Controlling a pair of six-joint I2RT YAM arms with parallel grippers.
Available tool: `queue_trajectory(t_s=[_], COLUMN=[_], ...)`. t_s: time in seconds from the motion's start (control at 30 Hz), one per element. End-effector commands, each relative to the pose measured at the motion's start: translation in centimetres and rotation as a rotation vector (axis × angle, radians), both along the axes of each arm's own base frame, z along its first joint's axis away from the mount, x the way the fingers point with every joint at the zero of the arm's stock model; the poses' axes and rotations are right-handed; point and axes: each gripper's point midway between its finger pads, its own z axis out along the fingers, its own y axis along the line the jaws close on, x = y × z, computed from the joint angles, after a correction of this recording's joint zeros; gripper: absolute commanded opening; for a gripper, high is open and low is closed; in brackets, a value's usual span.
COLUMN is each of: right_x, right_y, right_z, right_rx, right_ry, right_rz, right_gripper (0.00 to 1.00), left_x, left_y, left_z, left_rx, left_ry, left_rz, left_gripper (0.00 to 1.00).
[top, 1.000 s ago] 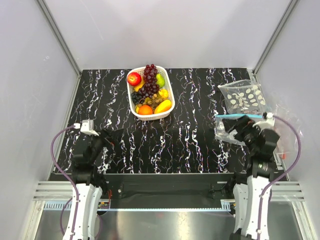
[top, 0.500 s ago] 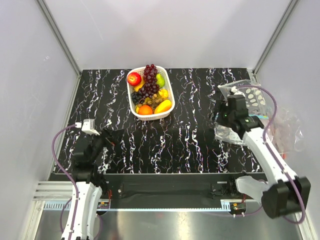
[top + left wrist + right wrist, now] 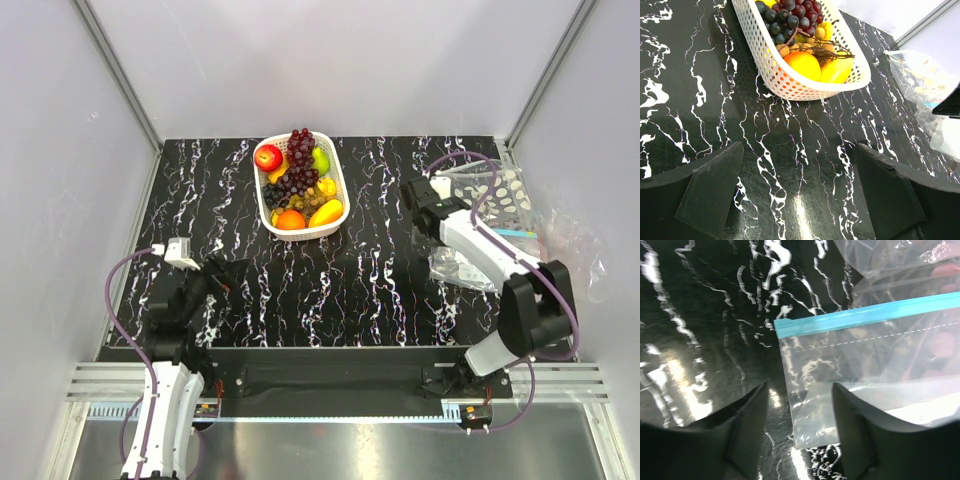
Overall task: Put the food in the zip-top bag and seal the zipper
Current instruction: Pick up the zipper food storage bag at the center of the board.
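Right wrist view shows the bag (image 3: 855,370) flat on the tabletop (image 3: 700,315), its near corner lying in the gap of the right jaws. One jaw hangs over bare tabletop, the other over plastic. They stand parted and clamp nothing, and I cannot tell whether they touch the film. The zipper (image 3: 865,314) runs crosswise just ahead of them, its end roughly in line with the gap. I read this pose as a set-up to pinch the side edge below the zipper, since thin film lying flat offers no other lip to catch. A second clear bag (image 3: 890,260) lies just beyond the zipper, touching or overlapping it, I cannot tell which, so a grab further ahead might take both.

From the top camera, the food (image 3: 300,185) sits heaped in the basket (image 3: 262,205), well apart from the right jaws and off to their left, none of it in the bag. The left jaws are spread wide and empty, well above the tabletop with the basket ahead of them. I judge they are parked there to reach the fruit, or to hold the bag's mouth, once the bag is opened.
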Motion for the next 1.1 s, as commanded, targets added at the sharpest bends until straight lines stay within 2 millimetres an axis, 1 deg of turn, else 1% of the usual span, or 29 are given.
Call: queue_trajectory(t_s=[0.0, 0.03, 0.07, 0.13, 0.2, 0.23, 0.27, 0.33, 0.37, 0.4, 0.43, 0.47, 0.53, 0.57, 0.6, 0.63, 0.67, 0.7, 0.73, 0.77, 0.8, 0.83, 0.87, 0.9, 0.97, 1.0, 1.03, 1.07], right_x=[0.2, 0.0, 0.0, -0.1, -0.2, -0.1, -0.2, -0.2, -0.3, -0.3, -0.2, -0.3, -0.4, -0.5, -0.7, -0.8, -1.0, -1.4, -1.8, -2.5, -3.1, -3.9, -4.9, -6.2, -8.4, -9.5, -11.6, -13.2], right_y=[-1.8, -2.0, -2.1, -2.3, -2.5, -2.5, -2.5, -2.4, -2.3, -2.1, -1.8, -1.2, 0.1, 0.8, 2.6, 3.7, 4.7, 7.2, 8.5, 10.3, 12.8, 14.0, 15.8, 18.1, 21.4, 22.5, 24.6, 25.9], right_z=[0.8, 0.6, 0.2, 0.0, -0.3, -0.2, -0.2, 0.0, 0.3, 0.6, 0.8, 1.4, 1.9, 2.7, 3.0, 3.5, 4.4, 4.8, 5.2, 6.0, 6.7, 7.1, 7.2, 7.3, 7.0, 6.6, 6.1, 5.7], right_rx=[-0.178, -0.194, -0.213, -0.239, -0.262, -0.265, -0.267, -0.266, -0.260, -0.253, -0.246, -0.233, -0.195, -0.171, -0.133, -0.104, -0.066, -0.002, 0.038, 0.107, 0.158, 0.194, 0.234, 0.264, 0.298, 0.302, 0.313, 0.342], right_ry=[0.016, 0.030, 0.046, 0.059, 0.074, 0.071, 0.071, 0.065, 0.057, 0.049, 0.041, 0.021, 0.006, -0.021, -0.036, -0.049, -0.079, -0.092, -0.105, -0.120, -0.150, -0.160, -0.153, -0.158, -0.139, -0.124, -0.096, -0.066], right_rz=[-0.034, -0.040, -0.042, -0.049, -0.057, -0.059, -0.059, -0.059, -0.054, -0.048, -0.043, -0.025, 0.023, 0.045, 0.105, 0.148, 0.182, 0.271, 0.320, 0.393, 0.477, 0.537, 0.623, 0.711, 0.872, 0.929, 1.028, 1.120], right_gripper=[0.58, 0.54, 0.54, 0.52, 0.43, 0.39, 0.26, 0.13, 0.03, 0.00, 0.00, 0.00, 0.00, 0.00, 0.00, 0.00, 0.00, 0.00, 0.00, 0.00, 0.00, 0.00, 0.00, 0.00, 0.00, 0.00, 0.00, 0.00], left_x=[0.1, 0.1, 0.1, 0.1, 0.1, 0.3, 0.3, 0.3, 0.3, 0.3, 0.3, 0.3, 0.3, 0.3, 0.3, 0.3, 0.4, 0.3, 0.4, 0.4, 0.4, 0.5, 0.5, 0.6, 0.2, 0.2, 0.1, 0.0], left_y=[-0.5, -0.6, -0.5, -0.5, -0.6, -0.5, -0.5, -0.5, -0.5, -0.6, -0.5, -0.6, -0.6, -0.5, -0.6, -0.8, -1.0, -1.4, -1.5, -1.7, -1.6, -1.6, -1.7, -1.8, -2.5, -2.7, -3.0, -3.3], left_z=[1.2, 1.3, 1.2, 1.0, 0.9, 1.3, 1.3, 1.3, 1.2, 1.3, 1.3, 1.3, 1.4, 1.5, 1.2, 1.5, 1.5, 1.6, 1.9, 1.7, 1.7, 1.7, 1.5, 1.8, 1.9, 2.4, 2.7, 2.7], left_rx=[-0.007, -0.006, -0.007, -0.008, -0.010, -0.008, -0.010, -0.009, -0.009, -0.009, -0.009, -0.010, -0.015, -0.020, -0.024, -0.026, -0.030, -0.034, -0.040, -0.044, -0.049, -0.054, -0.061, -0.074, -0.088, -0.096, -0.103, -0.114], left_ry=[-0.044, -0.044, -0.041, -0.035, -0.029, -0.049, -0.046, -0.045, -0.043, -0.048, -0.045, -0.046, -0.046, -0.042, -0.032, -0.044, -0.038, -0.039, -0.052, -0.040, -0.033, -0.028, -0.018, -0.029, -0.036, -0.066, -0.082, -0.088], left_rz=[-0.031, -0.033, -0.031, -0.031, -0.032, -0.031, -0.031, -0.033, -0.033, -0.034, -0.033, -0.034, -0.033, -0.023, -0.029, -0.041, -0.053, -0.080, -0.089, -0.097, -0.094, -0.088, -0.090, -0.098, -0.138, -0.157, -0.178, -0.196], left_gripper=[0.99, 0.99, 0.99, 0.99, 0.99, 0.99, 0.99, 0.99, 0.99, 0.99, 0.99, 0.99, 0.99, 0.99, 0.99, 0.99, 0.99, 0.99, 0.99, 0.99, 0.99, 0.99, 0.99, 0.99, 0.99, 0.99, 0.99, 0.99])
